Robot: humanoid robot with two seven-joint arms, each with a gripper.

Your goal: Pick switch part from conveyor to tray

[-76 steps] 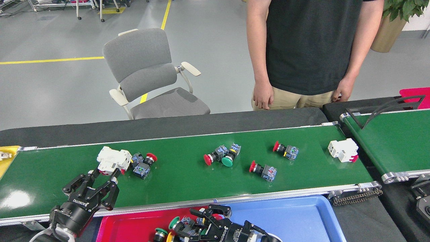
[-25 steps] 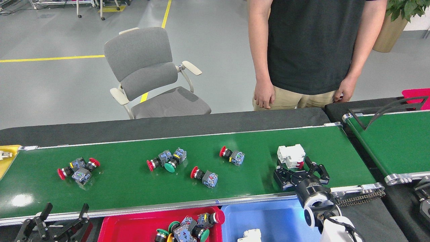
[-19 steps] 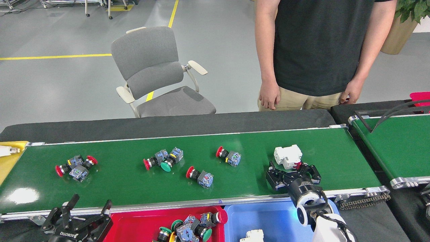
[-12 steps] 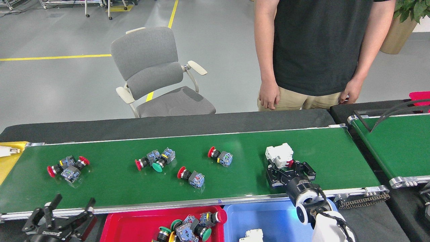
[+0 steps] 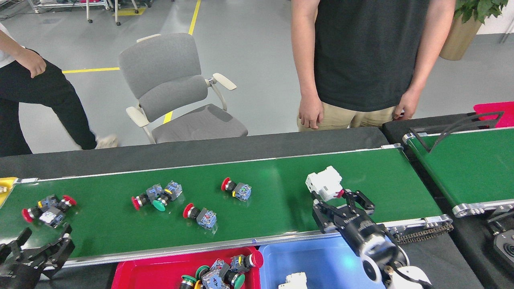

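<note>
The conveyor (image 5: 281, 208) spans the view. A white switch part (image 5: 324, 183) sits tilted at its right part, with my right gripper (image 5: 331, 195) shut on its lower edge from the near side. Red and green push-button switches lie on the belt: a pair (image 5: 48, 206) at the far left, a cluster (image 5: 156, 194), one (image 5: 200, 215) nearer me and one (image 5: 237, 189). My left gripper (image 5: 38, 245) is open at the near left rail, holding nothing. A blue tray (image 5: 321, 261) holds another white part (image 5: 291, 280). The red tray (image 5: 152, 273) holds several push buttons.
A person in a black shirt (image 5: 357, 60) stands behind the belt, hands hanging near its far edge. Another person (image 5: 36, 84) is at the far left by a grey chair (image 5: 176, 88). A shorter green belt (image 5: 470, 168) with a black guide bar lies at the right.
The belt has carried the push buttons leftward. The white part has moved leftward too, now with my right gripper's fingers closed onto it. A second person has come into view at the left.
</note>
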